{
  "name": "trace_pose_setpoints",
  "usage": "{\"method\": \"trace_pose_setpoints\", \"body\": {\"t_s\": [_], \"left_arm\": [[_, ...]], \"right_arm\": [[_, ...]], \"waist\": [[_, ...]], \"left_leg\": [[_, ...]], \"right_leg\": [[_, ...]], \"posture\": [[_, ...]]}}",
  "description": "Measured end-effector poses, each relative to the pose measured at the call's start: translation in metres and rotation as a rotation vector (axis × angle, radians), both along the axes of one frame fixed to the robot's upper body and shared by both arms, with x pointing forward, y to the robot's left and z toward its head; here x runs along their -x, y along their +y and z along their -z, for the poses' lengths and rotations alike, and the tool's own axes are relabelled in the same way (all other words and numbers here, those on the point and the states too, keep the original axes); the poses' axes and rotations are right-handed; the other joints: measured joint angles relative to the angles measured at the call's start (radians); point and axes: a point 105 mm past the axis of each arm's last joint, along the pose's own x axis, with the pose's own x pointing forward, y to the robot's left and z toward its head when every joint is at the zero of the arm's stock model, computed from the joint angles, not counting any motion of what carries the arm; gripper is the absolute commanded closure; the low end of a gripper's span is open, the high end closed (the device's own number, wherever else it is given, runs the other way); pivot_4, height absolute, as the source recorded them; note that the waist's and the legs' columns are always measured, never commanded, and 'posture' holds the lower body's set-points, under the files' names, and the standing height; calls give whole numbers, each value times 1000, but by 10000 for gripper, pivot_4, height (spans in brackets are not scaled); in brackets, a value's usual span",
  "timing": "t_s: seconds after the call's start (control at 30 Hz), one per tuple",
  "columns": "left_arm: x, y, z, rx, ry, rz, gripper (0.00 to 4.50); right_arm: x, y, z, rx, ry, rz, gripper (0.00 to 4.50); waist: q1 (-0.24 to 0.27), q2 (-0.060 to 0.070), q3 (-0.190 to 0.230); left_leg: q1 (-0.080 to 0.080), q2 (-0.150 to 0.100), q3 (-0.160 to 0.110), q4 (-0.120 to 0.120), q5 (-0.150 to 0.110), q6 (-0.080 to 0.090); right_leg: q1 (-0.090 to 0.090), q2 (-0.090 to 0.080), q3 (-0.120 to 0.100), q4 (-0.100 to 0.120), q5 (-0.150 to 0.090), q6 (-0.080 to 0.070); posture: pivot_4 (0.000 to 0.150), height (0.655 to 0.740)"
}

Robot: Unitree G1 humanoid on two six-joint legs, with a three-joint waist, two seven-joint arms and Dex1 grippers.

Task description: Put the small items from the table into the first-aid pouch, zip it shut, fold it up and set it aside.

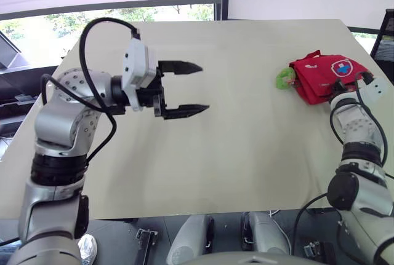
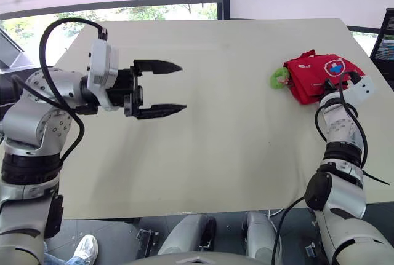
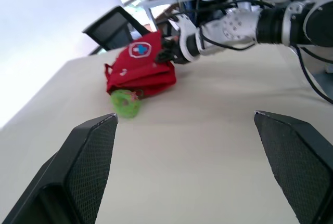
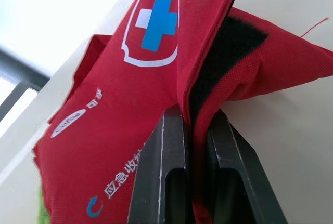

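The red first-aid pouch (image 1: 323, 77) lies folded at the table's right side, its white and blue cross badge facing up. A green ring-shaped item (image 1: 284, 79) pokes out at its left edge. My right gripper (image 4: 196, 146) is shut on the pouch's near flap (image 4: 208, 78), pinching the red fabric with its black hook-and-loop strip. My left gripper (image 1: 196, 88) hovers open over the table's left middle, far from the pouch, with nothing between its fingers.
The beige table (image 1: 246, 154) stretches between the two arms. A dark chair (image 3: 112, 24) stands beyond the table's right edge. Windows run behind the far edge.
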Motion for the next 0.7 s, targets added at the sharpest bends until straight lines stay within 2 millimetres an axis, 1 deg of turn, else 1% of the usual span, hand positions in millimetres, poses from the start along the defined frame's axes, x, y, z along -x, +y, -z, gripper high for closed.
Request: {"method": "trace_pose_setpoints", "body": {"t_s": [0.03,0.1,0.17,0.2,0.23,0.27,0.3,0.37,0.47,0.5,0.53,0.57,0.6,0.63,0.67,0.7], "left_arm": [[-3,1,-4,32,-2,-22,0],[-7,1,-9,59,-9,-43,0],[-15,3,-20,119,-26,-93,0],[-16,4,-21,125,-27,-101,0],[-17,5,-22,131,-25,-113,0],[-18,6,-22,134,-20,-121,0],[-19,7,-21,136,-13,-130,0],[-21,9,-16,134,11,-145,0],[-21,10,-12,130,31,-153,0],[-18,18,3,108,88,-177,0],[-17,19,6,105,98,-182,0],[-17,27,26,95,173,-220,0],[-14,31,36,84,204,-233,0],[-12,35,42,81,229,-247,0],[-10,44,55,73,273,-284,0],[-3,52,68,64,307,-317,0]], "right_arm": [[1,-6,2,8,-1,30,36363],[4,-11,2,6,-7,59,29367],[8,-19,1,17,-24,106,18594],[9,-20,0,20,-25,113,13432],[12,-24,0,32,-28,122,9365],[16,-28,-1,50,-33,133,3721],[21,-31,-2,70,-36,141,736],[32,-36,-5,116,-39,139,736],[39,-40,-10,156,-35,124,736],[59,-35,-19,356,-50,-8,736],[62,-34,-18,386,-47,-28,736],[77,-30,-16,530,-33,-134,736],[87,-20,-21,663,-46,-239,736],[94,-14,-20,717,-49,-296,736],[108,-2,-20,802,-73,-411,736],[125,9,-17,882,-89,-539,736]], "waist": [[1,0,0],[2,0,0],[1,0,0],[-1,0,0],[-4,0,0],[-6,0,0],[-7,0,0],[-14,0,0],[-19,0,0],[-15,4,-2],[-15,4,-2],[-14,4,-1],[-13,5,-1],[-13,5,-1],[-14,5,-1],[-15,5,-1]], "left_leg": [[0,0,0,0,0,0],[-1,0,0,0,0,0],[-1,0,0,0,0,0],[-1,0,0,0,0,0],[-1,0,0,0,0,0],[-1,0,0,0,0,0],[-1,0,0,0,0,0],[0,1,0,0,0,0],[0,1,1,0,0,0],[2,2,2,-5,0,0],[2,2,2,-5,0,0],[2,2,2,-6,0,1],[1,2,3,-6,-1,1],[1,3,3,-6,-1,2],[1,3,3,-6,-1,2],[2,4,5,-6,-1,2]], "right_leg": [[0,0,0,0,0,0],[0,0,0,0,0,0],[0,0,0,0,0,0],[0,0,0,0,0,0],[0,0,0,0,0,0],[0,0,0,0,0,0],[0,0,0,0,0,0],[0,0,0,0,0,0],[-1,1,2,1,0,0],[-1,1,2,-1,0,0],[-1,1,2,-1,0,0],[-1,1,2,-1,0,0],[-2,1,3,-2,0,0],[-1,1,3,-2,0,0],[-1,2,3,-2,0,0],[-1,2,4,-2,0,0]], "posture": [[1500,7395],[1500,7395],[1500,7395],[1500,7395],[1500,7395],[1500,7395],[1500,7395],[1500,7395],[1500,7395],[1500,7395],[1500,7395],[1500,7395],[1500,7395],[1500,7395],[1500,7395],[1500,7395]]}}
